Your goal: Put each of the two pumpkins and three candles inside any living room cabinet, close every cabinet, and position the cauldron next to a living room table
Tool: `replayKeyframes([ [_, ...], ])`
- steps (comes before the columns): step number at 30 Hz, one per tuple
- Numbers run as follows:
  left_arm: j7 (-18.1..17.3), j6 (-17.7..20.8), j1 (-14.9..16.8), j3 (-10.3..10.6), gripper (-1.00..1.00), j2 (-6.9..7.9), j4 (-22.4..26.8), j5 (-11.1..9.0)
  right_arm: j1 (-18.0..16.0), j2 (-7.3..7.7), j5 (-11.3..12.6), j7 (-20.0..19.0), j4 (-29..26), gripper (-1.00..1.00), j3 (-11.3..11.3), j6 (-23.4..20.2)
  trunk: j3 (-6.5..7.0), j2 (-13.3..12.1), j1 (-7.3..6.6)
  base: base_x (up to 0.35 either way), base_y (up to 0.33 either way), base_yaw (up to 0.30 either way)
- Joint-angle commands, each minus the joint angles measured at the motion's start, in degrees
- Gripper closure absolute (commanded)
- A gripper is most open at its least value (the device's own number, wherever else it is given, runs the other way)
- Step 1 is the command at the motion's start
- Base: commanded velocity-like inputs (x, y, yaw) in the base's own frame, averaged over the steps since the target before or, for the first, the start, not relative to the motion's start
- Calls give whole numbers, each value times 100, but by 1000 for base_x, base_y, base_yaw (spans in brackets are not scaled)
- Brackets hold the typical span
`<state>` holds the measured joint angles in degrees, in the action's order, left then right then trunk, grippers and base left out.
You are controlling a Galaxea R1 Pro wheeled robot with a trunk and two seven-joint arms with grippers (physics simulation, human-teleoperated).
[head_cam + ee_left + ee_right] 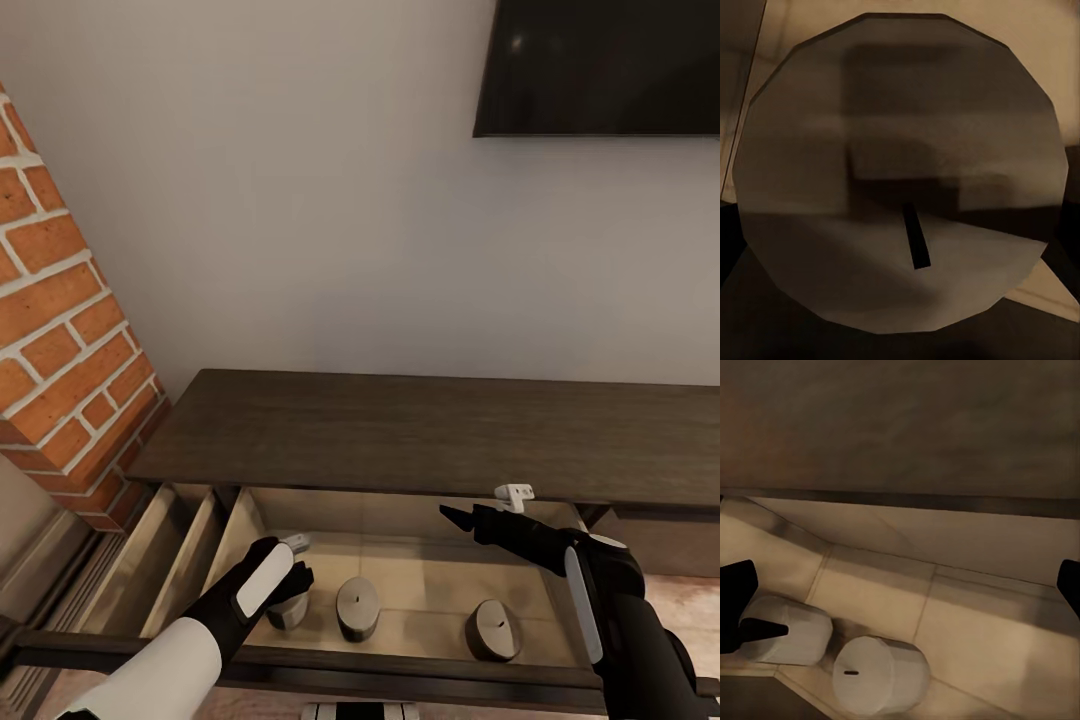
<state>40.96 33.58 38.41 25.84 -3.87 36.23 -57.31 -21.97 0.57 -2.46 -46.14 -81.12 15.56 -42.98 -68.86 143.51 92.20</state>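
1. Fingers first: left gripper [290, 585] is down in the open drawer [440, 575], over the leftmost candle [288, 610]. Head view suggests it has that candle, but I cannot tell whether it is clamped or let go; the left wrist view is all candle top [900, 180] and wick, dark fingers showing at the left and right edges.
2. Right gripper [455, 517] hovers above the drawer under the cabinet [420, 430] top edge, empty. In its wrist view the dark fingers [739, 604] sit at opposite edges, spread wide.
3. Candles: three in the drawer. Left one under the left gripper, middle one [357, 607] upright, right one [493, 630] upright too. Right wrist view catches two of them [879, 675] close together on the beige floor.
4. Step, as I read it: last candle going in. No pumpkins in the drawer.
5. Next: open the left fingers if not already, lift straight up clear of the drawer front, pull both arms out. Drawer needs shutting once the pumpkins are stowed.
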Motion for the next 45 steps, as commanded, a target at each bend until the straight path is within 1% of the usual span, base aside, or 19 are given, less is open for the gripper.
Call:
replayKeyframes([
  [1,0,2,0,0,100,0,-4,0,0,2,0,0,0,-100,0,0,0,0,0,0,0,0],
  [21,5,24,0,0,100,0,-70,6,0,-2,0,0,0,-100,0,0,0,0,0,0,0,0],
  [29,56,118,3,-8,100,-2,-22,-32,0,5,3,0,0,-100,0,0,0,0,0,0,0,0],
  [31,59,135,35,-13,100,2,-45,-34,0,8,7,-1,0,-100,0,0,0,0,0,0,0,0],
  [37,62,148,303,-27,100,11,-116,-50,0,5,9,-2,0,-100,0,0,0,0,0,0,0,0],
  [38,57,149,348,-30,100,10,-174,-53,0,5,9,-1,0,-100,0,0,0,0,0,0,0,0],
  [42,-18,128,627,-34,100,-5,-822,-67,0,6,9,-1,0,-100,0,0,0,0,0,0,0,0],
  [45,-188,118,704,-35,100,-8,-1055,-69,0,-1,9,-3,0,-100,0,0,0,0,0,0,0,0],
])
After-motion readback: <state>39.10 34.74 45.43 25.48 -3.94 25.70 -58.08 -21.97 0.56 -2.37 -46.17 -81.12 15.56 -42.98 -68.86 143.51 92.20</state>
